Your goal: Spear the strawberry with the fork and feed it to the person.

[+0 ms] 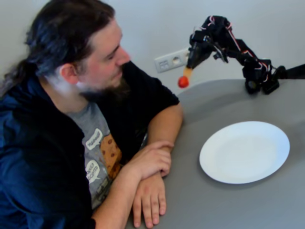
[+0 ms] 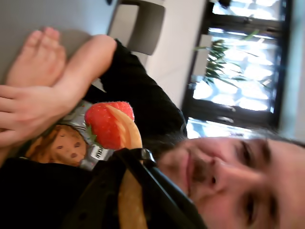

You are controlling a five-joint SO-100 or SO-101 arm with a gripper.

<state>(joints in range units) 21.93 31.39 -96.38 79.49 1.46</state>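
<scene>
gripper (image 1: 187,72) state cannot be told: the fork (image 1: 188,72) is fixed at its tip and no separate fingers are shown. the strawberry (image 1: 183,82) is seen impaled on the fork's end, raised above the grey table (image 1: 228,102), well apart from the white plate (image 1: 244,151). the person (image 1: 71,119) is seated to the left in the fixed view, mouth near but not touching the berry. in the wrist view the strawberry (image 2: 108,125) sits at the fork (image 2: 129,157) tip. the berry could be shaken off by a jerky advance, or the face could be poked if the approach is overshot.
</scene>
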